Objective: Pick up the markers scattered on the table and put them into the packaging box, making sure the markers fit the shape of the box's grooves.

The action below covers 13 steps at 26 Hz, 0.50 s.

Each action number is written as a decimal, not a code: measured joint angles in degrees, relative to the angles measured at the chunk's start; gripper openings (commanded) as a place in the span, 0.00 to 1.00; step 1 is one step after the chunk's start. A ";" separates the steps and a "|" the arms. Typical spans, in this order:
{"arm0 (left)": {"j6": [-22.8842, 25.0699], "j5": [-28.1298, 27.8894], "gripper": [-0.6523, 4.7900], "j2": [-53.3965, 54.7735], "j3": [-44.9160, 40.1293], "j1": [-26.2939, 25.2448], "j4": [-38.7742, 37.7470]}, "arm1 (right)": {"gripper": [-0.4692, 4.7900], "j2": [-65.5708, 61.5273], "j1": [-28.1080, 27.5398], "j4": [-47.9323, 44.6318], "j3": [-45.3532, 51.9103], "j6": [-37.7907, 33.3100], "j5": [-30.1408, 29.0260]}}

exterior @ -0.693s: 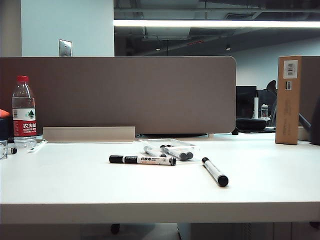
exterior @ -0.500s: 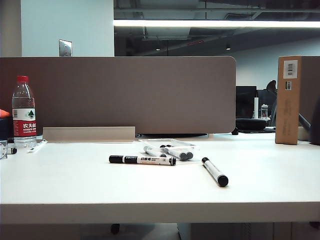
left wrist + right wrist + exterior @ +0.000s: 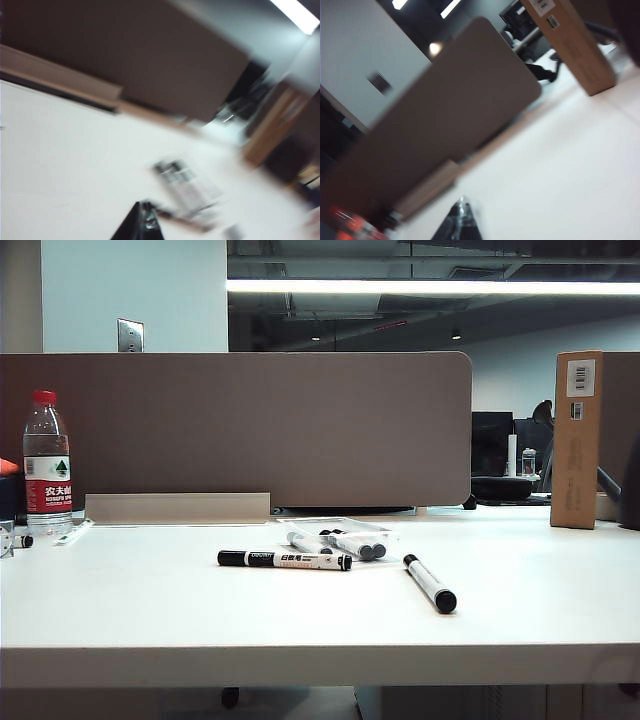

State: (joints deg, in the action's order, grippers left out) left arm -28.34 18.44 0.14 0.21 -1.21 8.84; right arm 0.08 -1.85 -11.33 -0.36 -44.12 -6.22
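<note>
Landmark: the packaging box, a shallow clear tray near the middle of the table, is used as reference for all places.
Right gripper: seen only in the right wrist view, as a dark tip at the frame edge, at the near side of the table and well short of the packaging box. The jaws are taken as fully closed; nothing is held.
Left gripper: seen only in the blurred left wrist view, as a dark tip, likewise well short of the packaging box. Whether the jaws are wide or narrow cannot be told from the blur; nothing is seen held.
Right loose marker: lies on the table nearer than the packaging box and to its right, cap end toward the camera. The long axis runs near to far, slightly slanted.
Left loose marker: lies just in front of the packaging box, apart from it. The long axis runs crosswise, parallel to the table's front edge.
Packed markers: several are already seated side by side in the packaging box.
Decisive relation: both loose markers lie ahead of the grippers, toward the packaging box. The right arm is judged nearer the right loose marker, the left arm nearer the left one.
Background: a water bottle stands far left of the packaging box, a brown cardboard box far right.
</note>
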 measured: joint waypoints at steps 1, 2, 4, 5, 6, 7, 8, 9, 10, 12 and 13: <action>-3.61 0.50 0.11 -0.02 0.00 0.00 1.14 | 0.08 0.00 0.00 -0.85 0.00 -1.99 -0.02; -7.45 1.05 0.11 0.00 0.04 0.00 2.23 | 0.08 0.02 0.00 -1.60 -0.07 -3.98 -0.24; -11.91 1.79 0.11 0.02 0.68 0.00 2.12 | 0.08 -0.26 0.00 -0.13 -1.07 -5.64 -1.62; -13.03 2.32 0.11 0.02 1.46 0.00 0.98 | 0.08 -0.74 0.00 1.53 -2.19 -6.01 -2.45; -13.51 2.75 0.11 0.09 2.19 0.00 -0.22 | 0.08 -1.07 0.02 2.75 -2.95 -6.08 -2.89; -13.70 3.34 0.11 0.31 3.13 0.00 -1.84 | 0.08 -1.60 0.02 4.70 -4.00 -6.16 -3.50; -13.64 3.82 0.11 0.90 4.28 0.00 -3.93 | 0.08 -2.54 0.02 6.29 -5.01 -6.21 -3.93; -13.25 4.15 0.11 1.55 5.09 0.00 -5.27 | 0.08 -3.54 0.02 7.10 -5.66 -6.21 -4.11; -12.61 4.37 0.11 2.27 5.90 0.00 -6.43 | 0.08 -4.59 0.02 7.67 -6.12 -6.21 -4.15; -11.37 5.18 0.11 4.52 7.78 0.00 -8.11 | 0.08 -7.39 0.00 8.48 -7.17 -6.03 -4.50; -10.93 5.75 0.11 6.43 9.01 0.00 -8.50 | 0.08 -9.18 0.00 8.66 -7.87 -5.66 -4.96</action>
State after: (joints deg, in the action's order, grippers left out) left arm -39.27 24.18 6.57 9.21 -1.21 0.34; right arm -9.10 -1.85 -2.68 -8.23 -49.78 -11.18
